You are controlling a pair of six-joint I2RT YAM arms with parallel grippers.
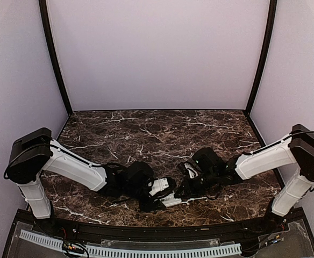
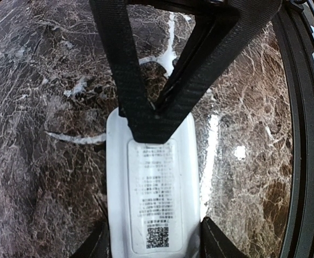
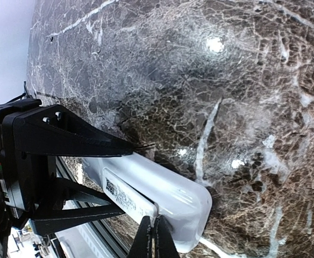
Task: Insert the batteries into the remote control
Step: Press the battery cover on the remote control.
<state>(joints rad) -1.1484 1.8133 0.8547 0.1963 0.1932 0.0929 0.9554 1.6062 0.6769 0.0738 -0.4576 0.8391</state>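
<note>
A: Remote control?
B: Near table front edge, labelled back up, clamped across its width by left gripper. Inside hidden.
A: Right gripper?
B: Tips pinched together on remote's end. QR label shows from both wrists.
</note>
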